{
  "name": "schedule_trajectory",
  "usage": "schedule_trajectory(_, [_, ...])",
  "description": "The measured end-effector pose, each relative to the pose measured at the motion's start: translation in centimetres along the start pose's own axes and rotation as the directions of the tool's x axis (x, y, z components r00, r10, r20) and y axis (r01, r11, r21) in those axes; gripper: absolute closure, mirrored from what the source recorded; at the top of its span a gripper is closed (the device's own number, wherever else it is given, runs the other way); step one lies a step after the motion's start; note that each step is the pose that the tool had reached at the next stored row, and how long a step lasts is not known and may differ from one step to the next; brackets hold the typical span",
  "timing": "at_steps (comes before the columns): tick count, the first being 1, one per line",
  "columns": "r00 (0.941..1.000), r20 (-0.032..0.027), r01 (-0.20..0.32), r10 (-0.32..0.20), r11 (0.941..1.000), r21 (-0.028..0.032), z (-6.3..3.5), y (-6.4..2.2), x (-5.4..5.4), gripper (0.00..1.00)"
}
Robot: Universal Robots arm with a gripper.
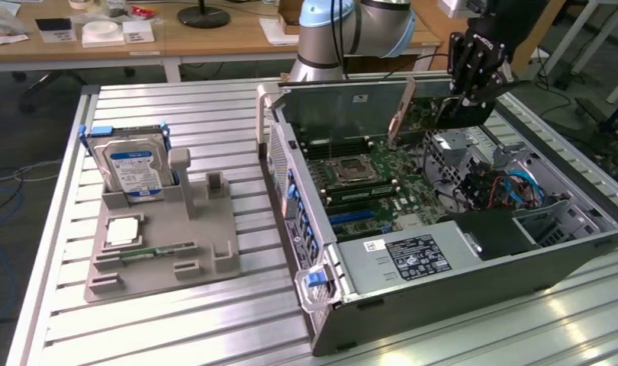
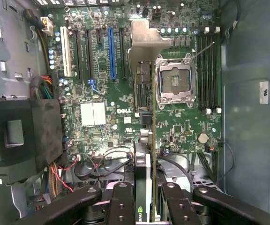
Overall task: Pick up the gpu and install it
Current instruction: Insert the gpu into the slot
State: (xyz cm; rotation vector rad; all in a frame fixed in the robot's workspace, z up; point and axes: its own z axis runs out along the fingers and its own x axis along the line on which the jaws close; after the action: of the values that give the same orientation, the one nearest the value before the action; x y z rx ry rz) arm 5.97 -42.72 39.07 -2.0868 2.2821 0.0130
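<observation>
One gpu hangs edge-on in my pincer, which is clamped on it, with the silvery bracket at the end farthest from my fingers. Under the pincer the computer case lies open. On the motherboard, a blue slot runs to one side of the card and the CPU socket lies to the other.

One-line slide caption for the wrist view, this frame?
Gripper holding the gpu edge-on over the motherboard of the open computer case.
</observation>
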Motion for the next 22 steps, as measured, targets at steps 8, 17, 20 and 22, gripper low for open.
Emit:
schedule_trajectory(8, [1.0000,0.0000,0.000,0.000,1.0000,0.0001,0.07,0.51,0.1,0.73])
schedule_trajectory(17, [1.0000,0.0000,0.000,0.000,1.0000,0.0001,0.22,1.17,0.3,0.73])
schedule_trajectory(20, [1.0000,0.0001,0.000,0.000,1.0000,0.0001,0.26,1.38,0.3,0.73])
schedule_trajectory(22, [1.0000,0.0001,0.000,0.000,1.0000,0.0001,0.27,1.50,0.3,0.73])
